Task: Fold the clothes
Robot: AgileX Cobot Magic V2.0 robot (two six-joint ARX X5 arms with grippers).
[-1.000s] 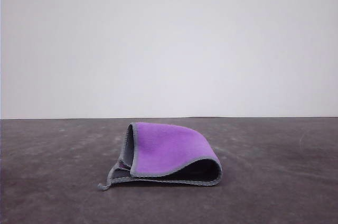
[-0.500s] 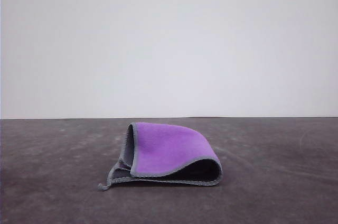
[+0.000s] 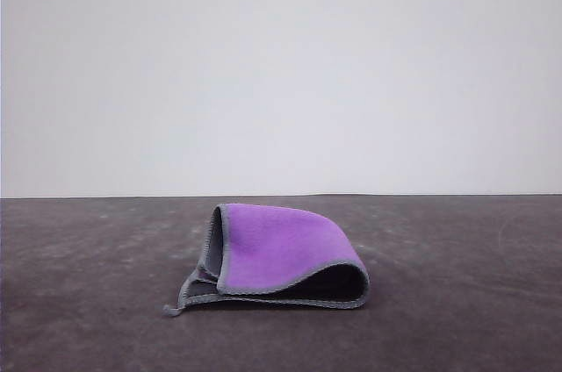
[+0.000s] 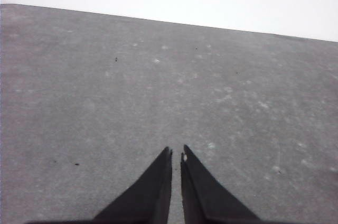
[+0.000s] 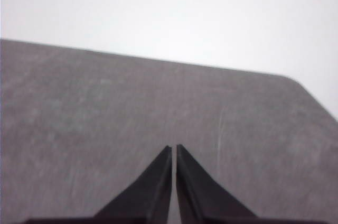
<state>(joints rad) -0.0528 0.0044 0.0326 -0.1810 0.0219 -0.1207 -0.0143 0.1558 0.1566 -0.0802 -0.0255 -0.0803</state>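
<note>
On the dark table (image 3: 457, 302) lies my cloth (image 3: 277, 253), loosely folded purple side out, soft, light and floppy. Its grey stitched corner looks easiest to pinch. My left pincer (image 4: 176, 154) and right pincer (image 5: 174, 148) are both nearly closed, holding nothing.

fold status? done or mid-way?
Done: the cloth is doubled over on the table, purple face up, but loosely, its front right edge gaping. In hand: nothing; left pincer and right pincer are shut and empty over bare table. Left: perhaps flattening.
</note>
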